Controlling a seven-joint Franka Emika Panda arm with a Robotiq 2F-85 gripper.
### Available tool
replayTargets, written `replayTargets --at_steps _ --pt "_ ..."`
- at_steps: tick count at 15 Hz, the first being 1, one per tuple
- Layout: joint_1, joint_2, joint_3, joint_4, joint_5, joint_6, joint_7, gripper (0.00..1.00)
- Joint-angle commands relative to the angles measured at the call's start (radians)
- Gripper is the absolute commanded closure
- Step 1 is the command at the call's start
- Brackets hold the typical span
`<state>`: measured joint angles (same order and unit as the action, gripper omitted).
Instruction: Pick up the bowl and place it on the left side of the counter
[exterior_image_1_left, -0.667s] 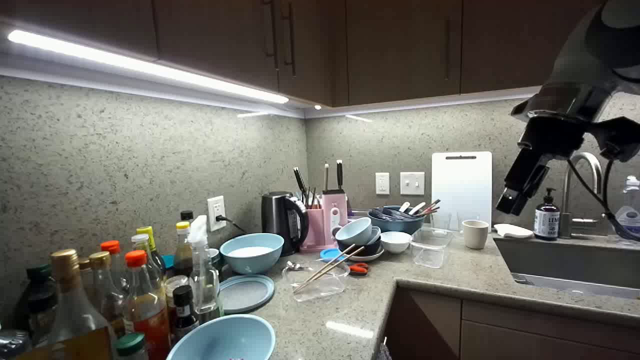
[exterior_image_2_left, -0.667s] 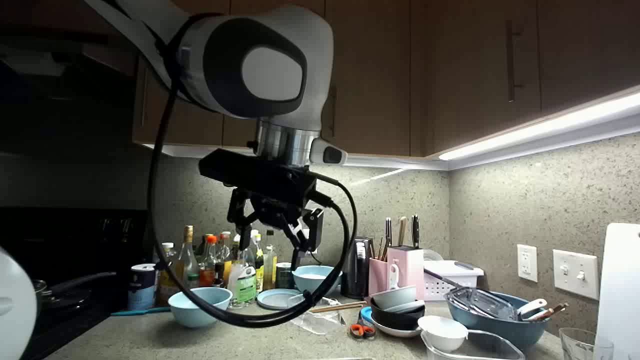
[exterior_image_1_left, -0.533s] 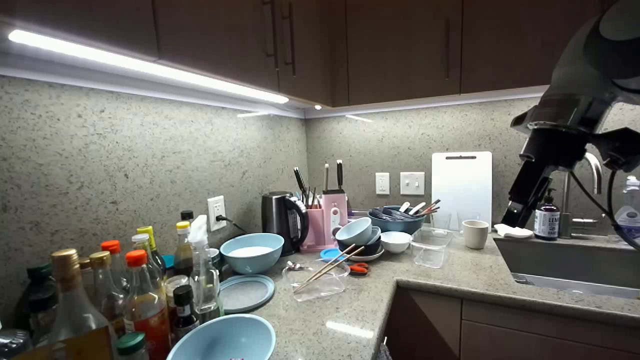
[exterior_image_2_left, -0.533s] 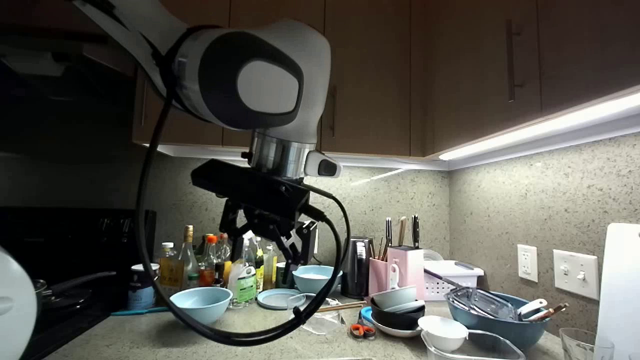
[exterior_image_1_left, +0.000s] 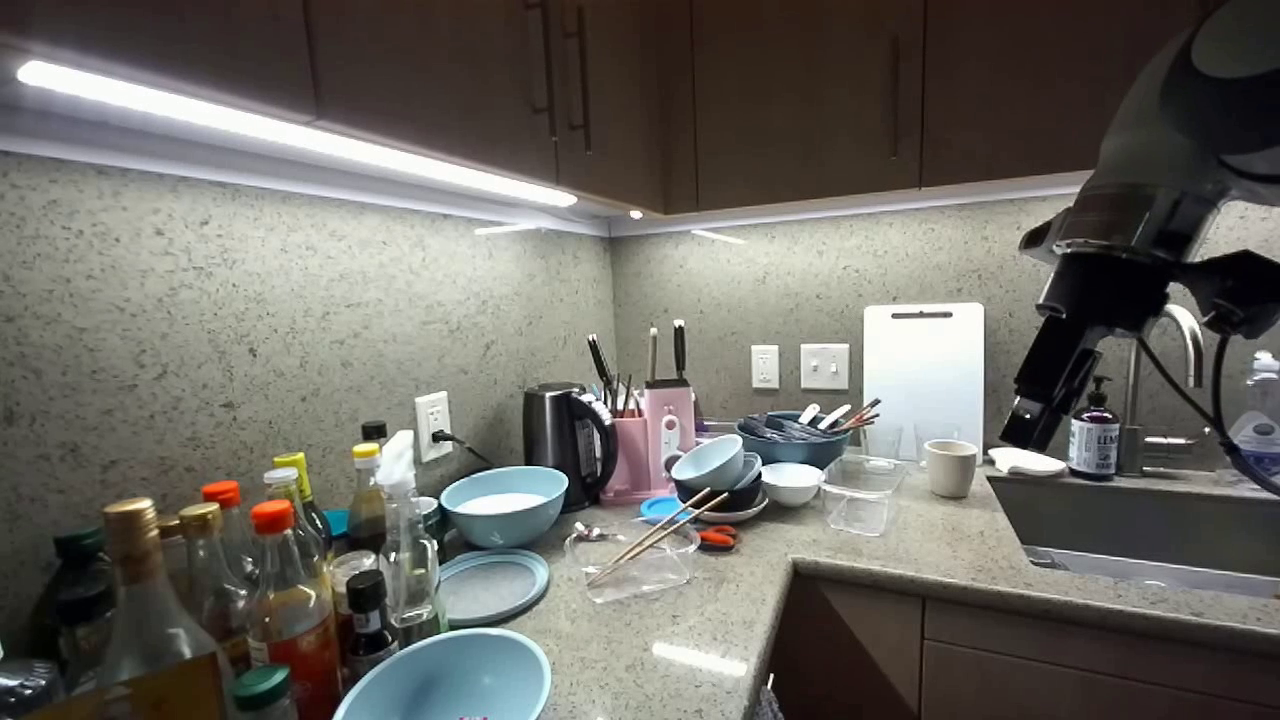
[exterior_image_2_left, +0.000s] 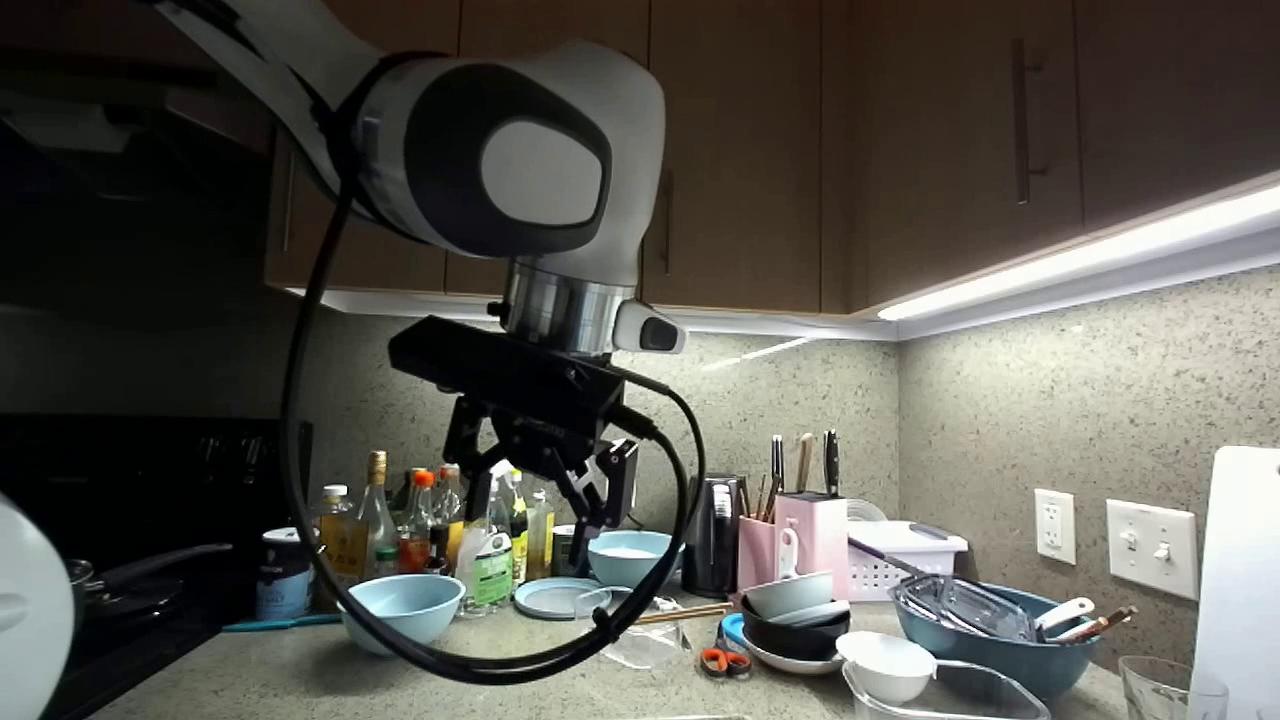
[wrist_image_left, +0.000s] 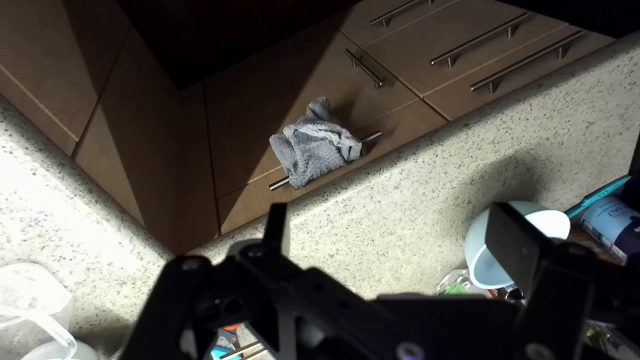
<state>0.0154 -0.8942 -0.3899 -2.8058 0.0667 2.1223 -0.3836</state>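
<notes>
A light blue bowl (exterior_image_1_left: 450, 680) stands on the speckled counter (exterior_image_1_left: 600, 655) beside the bottles. In an exterior view this bowl (exterior_image_2_left: 415, 605) is at the left end of the counter (exterior_image_2_left: 300, 675). Another light blue bowl (exterior_image_1_left: 500, 512), holding something white, stands further back near the kettle; it also shows in an exterior view (exterior_image_2_left: 628, 560). My gripper (exterior_image_2_left: 533, 528) is open and empty, above the counter and apart from the bowls. In the wrist view the open fingers (wrist_image_left: 390, 217) have bare counter between them, and the right finger partly covers a light blue bowl (wrist_image_left: 477, 240).
Several bottles (exterior_image_1_left: 290, 590) line the backsplash. A kettle (exterior_image_1_left: 565, 440), pink knife block (exterior_image_1_left: 668, 430), stacked bowls (exterior_image_2_left: 795, 620), scissors (exterior_image_2_left: 724, 662) and a clear container with chopsticks (exterior_image_1_left: 640, 575) stand on the counter. A sink (exterior_image_1_left: 1150, 530) is at the right. Cabinets hang above.
My gripper has moved down compared with 0.7 s ago, then shifted only slightly since 0.5 s ago. It stays open. The bowls have not moved.
</notes>
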Motion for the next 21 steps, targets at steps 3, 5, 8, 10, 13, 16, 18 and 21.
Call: replayTargets --at_steps 3,5,8,10,13,16,18,21 --pt "-0.066 0.126 -0.07 0.159 -0.017 0.028 -0.062 0.0" --pt "-0.093 0.189 -0.126 0.247 -0.024 0.039 -0.079 0.0" --pt "-0.113 0.292 -0.203 0.377 -0.003 0.076 -0.1 0.0" --pt "-0.127 0.236 -0.188 0.339 0.008 0.057 -0.084 0.0" --pt "-0.131 0.302 -0.211 0.405 0.01 0.062 -0.088 0.0" --pt "-0.132 0.315 -0.205 0.409 0.011 0.063 -0.088 0.0" --pt "-0.116 0.387 -0.223 0.425 0.054 0.105 -0.054 0.0" --pt "-0.107 0.502 -0.262 0.437 0.133 0.262 -0.051 0.0"
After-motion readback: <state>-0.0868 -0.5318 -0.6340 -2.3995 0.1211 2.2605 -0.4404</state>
